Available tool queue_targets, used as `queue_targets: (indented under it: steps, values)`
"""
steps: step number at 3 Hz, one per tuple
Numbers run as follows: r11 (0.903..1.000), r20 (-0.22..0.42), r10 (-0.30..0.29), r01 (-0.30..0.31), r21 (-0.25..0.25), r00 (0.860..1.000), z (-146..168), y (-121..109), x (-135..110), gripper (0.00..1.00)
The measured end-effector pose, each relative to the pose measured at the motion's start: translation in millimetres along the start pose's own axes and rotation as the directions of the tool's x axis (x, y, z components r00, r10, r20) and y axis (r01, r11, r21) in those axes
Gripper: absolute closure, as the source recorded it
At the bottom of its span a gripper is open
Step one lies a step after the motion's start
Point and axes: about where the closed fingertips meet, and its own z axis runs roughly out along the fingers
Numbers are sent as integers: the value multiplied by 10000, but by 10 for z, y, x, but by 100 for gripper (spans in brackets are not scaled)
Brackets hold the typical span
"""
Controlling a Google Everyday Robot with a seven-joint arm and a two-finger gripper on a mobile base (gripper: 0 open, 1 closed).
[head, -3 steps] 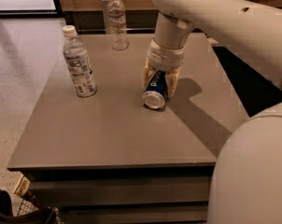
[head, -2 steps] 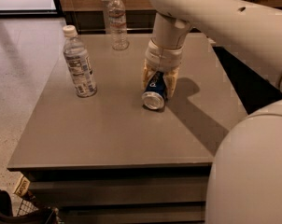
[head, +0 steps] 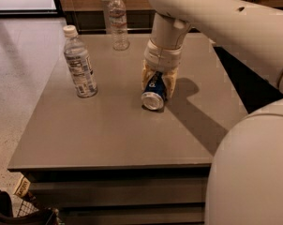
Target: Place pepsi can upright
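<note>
One pepsi can lies on its side near the middle of the table, nearer the right edge, pinched in my gripper; tilted with an off-centre hold, it may slip and roll away.

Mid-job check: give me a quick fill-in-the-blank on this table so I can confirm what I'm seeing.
1. The claw is closed around the ____, with one finger on each side.
2. The can is not yet ____; its silver end faces the camera.
3. ____ water bottles stand on the table: the near bottle and the far bottle.
Missing words: can; upright; two.
</note>
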Motion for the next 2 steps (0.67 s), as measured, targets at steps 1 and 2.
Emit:
queue_targets:
  steps: [1, 2]
  values:
    - [9999, 373, -63, 67, -87, 9993, -128, 12, -133, 100]
    - [9996, 1197, -69, 102, -273, 9928, -436, -39, -307, 100]
